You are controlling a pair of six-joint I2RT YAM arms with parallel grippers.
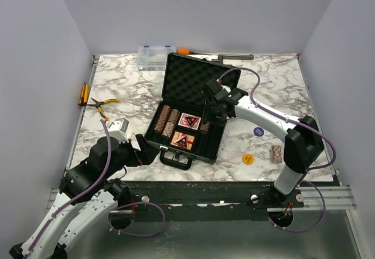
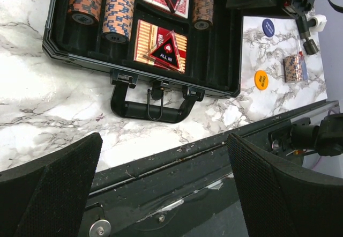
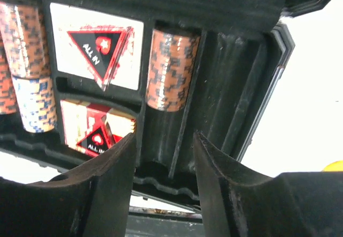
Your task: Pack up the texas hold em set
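The black case (image 1: pixel 196 83) sits open in the middle of the table, its foam lid tilted back toward 12 o'clock and its handle (image 2: pixel 150 108) toward 6. Inside, brown chip stacks (image 1: pixel 166 121) fill the grooves on the 9 o'clock side. Beside them lie two red card decks (image 1: pixel 189 120), each with a triangular token (image 3: pixel 99 49) resting on it. One more chip stack (image 3: pixel 170 68) lies in a groove just toward 3 o'clock of the decks.

The right gripper (image 3: pixel 163 138) hangs over that groove, its fingers parted and gripping nothing. The left gripper (image 2: pixel 163 138) hovers at 7 o'clock of the case, spread wide and empty.

On the marble at 4 o'clock of the case lie a loose chip stack (image 1: pixel 275 152) and an orange round token (image 1: pixel 247 159). A blue round token (image 1: pixel 258 132) sits at 3 o'clock. Yellow-handled pliers (image 1: pixel 104 105) lie at 9 o'clock.
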